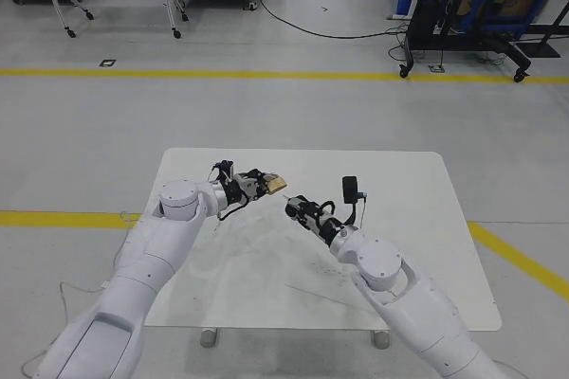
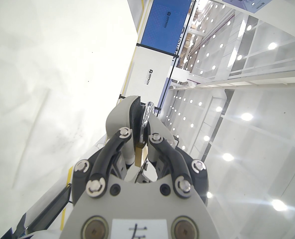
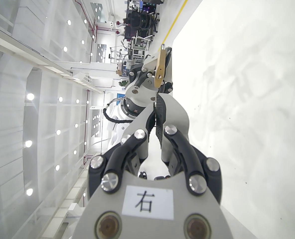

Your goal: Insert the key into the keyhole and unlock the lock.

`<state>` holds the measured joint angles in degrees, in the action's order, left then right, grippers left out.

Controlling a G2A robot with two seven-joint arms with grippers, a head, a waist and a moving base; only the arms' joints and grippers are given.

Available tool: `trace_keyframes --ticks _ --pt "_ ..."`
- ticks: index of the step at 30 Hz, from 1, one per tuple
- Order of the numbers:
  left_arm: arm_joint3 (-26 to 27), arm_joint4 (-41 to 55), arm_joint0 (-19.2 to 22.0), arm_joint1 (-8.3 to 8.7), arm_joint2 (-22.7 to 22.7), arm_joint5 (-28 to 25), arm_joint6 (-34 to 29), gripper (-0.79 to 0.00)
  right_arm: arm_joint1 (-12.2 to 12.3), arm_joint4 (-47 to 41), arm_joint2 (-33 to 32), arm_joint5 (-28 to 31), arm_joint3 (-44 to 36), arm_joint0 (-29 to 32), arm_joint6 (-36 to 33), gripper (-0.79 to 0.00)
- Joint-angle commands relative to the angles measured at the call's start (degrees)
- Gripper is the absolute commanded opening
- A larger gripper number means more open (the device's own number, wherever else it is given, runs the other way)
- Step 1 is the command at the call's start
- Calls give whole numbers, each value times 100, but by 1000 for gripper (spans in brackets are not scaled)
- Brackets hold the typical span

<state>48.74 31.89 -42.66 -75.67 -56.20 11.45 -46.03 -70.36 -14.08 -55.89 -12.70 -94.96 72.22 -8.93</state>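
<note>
1. Table [image 1: 398, 275]: white, rectangular top. You have both arms meeting over its middle, toward the far side.

2. L gripper [image 1: 264, 182]: jaws closed narrow, clamping the lock. On its wrist housing you can see a white label [image 2: 139, 228] w/ one black character.

3. R gripper [image 1: 292, 205]: ribbed black pads [image 3: 160, 110] pressed together. You can't tell what, if anything, sits between them. Its tip points at the lock's keyhole end and is just beside it; contact can't be judged. It carries a white sticker [image 3: 147, 202], also w/ a single black character.

4. Lock [image 3: 160, 65]: small padlock w/ a flat brass body, held off the table between the two grippers. The body sticks out past the L gripper's tips toward the R gripper.

5. Shackle [image 2: 147, 114]: bright silver metal, gripped between the L gripper's pads.

6. Keyhole [image 3: 159, 77]: small dark slot in the brass end face, facing the R gripper.
</note>
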Motion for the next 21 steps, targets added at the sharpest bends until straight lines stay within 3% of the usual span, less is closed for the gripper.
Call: trace_keyframes --ticks 1,21 --pt "-11 30 5 -1 -21 27 -47 -785 -39 -95 35 11 96 -57 94 -785" --pt "-75 -69 48 -49 -31 -5 -99 -785 -239 -238 64 288 433 -192 387 -785"
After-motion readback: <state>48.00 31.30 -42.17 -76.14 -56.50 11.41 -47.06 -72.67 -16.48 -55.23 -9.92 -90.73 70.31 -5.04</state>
